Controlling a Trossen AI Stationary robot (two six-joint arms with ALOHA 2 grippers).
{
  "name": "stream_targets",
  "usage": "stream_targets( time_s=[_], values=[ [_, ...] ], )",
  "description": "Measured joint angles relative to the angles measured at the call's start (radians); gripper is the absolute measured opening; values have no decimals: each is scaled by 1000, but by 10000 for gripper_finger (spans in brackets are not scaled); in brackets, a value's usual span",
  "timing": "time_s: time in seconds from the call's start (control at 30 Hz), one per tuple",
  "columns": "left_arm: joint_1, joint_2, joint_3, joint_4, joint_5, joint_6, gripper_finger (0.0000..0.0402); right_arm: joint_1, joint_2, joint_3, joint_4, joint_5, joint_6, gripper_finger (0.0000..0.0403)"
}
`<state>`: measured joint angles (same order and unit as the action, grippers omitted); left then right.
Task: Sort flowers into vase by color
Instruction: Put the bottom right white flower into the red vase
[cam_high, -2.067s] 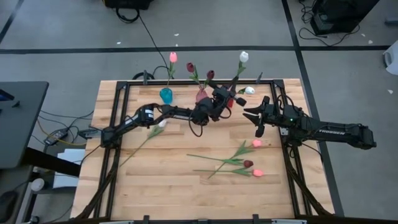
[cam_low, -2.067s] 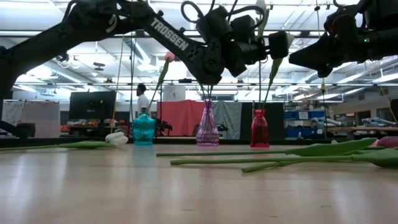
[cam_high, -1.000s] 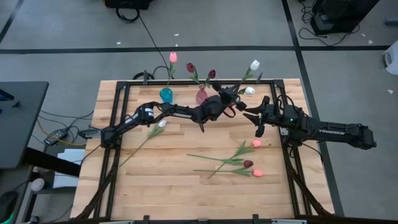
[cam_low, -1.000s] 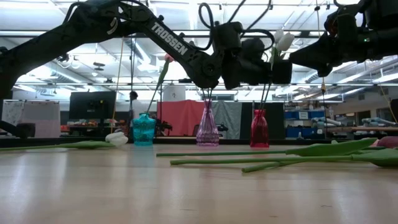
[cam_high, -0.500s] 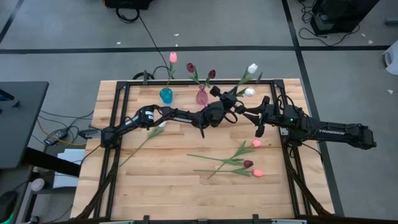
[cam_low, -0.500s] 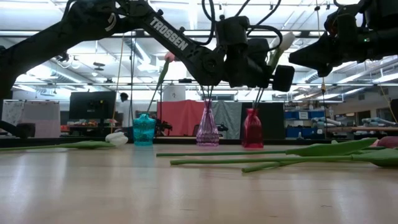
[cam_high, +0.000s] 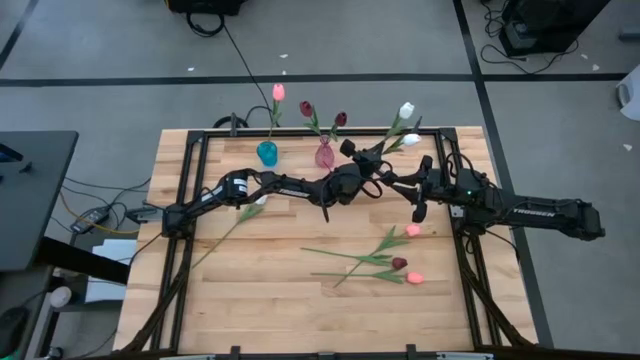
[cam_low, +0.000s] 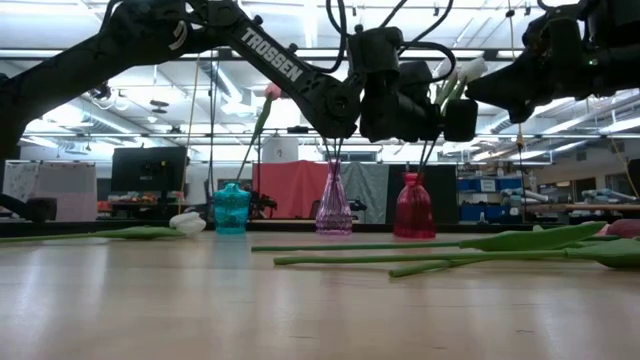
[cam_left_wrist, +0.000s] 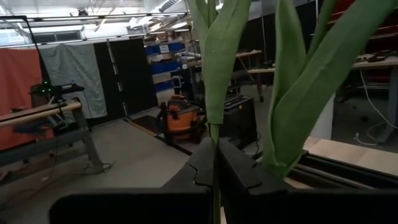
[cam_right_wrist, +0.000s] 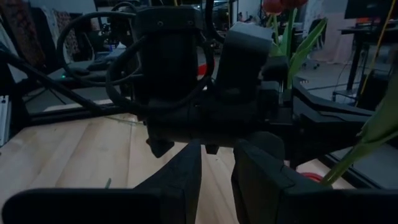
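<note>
two white tulips at red vase, stems slanting
left gripper pinched shut on one stem above the vase; right gripper beside it, slightly parted, empty.

red vase: in the high view hidden under the left gripper; neck clear below the arm in the low view.
white tulip heads: two, small; which one the clamped stem belongs to cannot be told.
stem: head cut off by the left wrist view's upper edge.
maroon bloom: cut by the right wrist view's upper edge.
right gripper: left arm's wrist fills its view; vase rim possibly the red sliver by the fingers.
person in the room: too small and blurred to tell.
</note>
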<state>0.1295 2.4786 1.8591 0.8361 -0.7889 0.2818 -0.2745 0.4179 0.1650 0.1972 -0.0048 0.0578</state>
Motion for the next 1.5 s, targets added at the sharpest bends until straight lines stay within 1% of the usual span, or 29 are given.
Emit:
stream_targets(
  time_s=[0.07,0.2,0.27,0.4,0.57,0.97,1.17,1.3,1.37,1.43,1.5],
  values=[
    [0,0,-1,-1,12,-5,12,0,0,0,-8,-2,0,110],
    [3,0,-43,46,78,-49,12,0,-1,2,-43,-35,-1,110],
    [8,0,-66,70,116,-70,12,0,-4,13,-93,-41,-1,110],
    [16,0,-98,118,174,-105,12,-1,-7,57,-216,-21,-5,110],
    [19,0,-98,117,224,-105,12,1,-9,60,-223,-23,-5,110],
    [18,-3,-97,57,242,-115,12,1,-33,60,-237,-19,-5,110],
    [16,-7,-95,-9,249,-156,12,0,-33,60,-244,-41,-6,110],
    [16,-7,-95,-15,229,-148,14,0,-33,60,-254,2,-14,110],
    [12,-7,-95,-18,222,-130,20,-1,-35,60,-258,66,-17,110],
    [5,-7,-95,-23,205,-126,26,1,-35,60,-258,103,-29,110],
    [2,-4,-95,-25,208,-125,30,-1,-36,60,-247,178,-35,110]
  ],
)
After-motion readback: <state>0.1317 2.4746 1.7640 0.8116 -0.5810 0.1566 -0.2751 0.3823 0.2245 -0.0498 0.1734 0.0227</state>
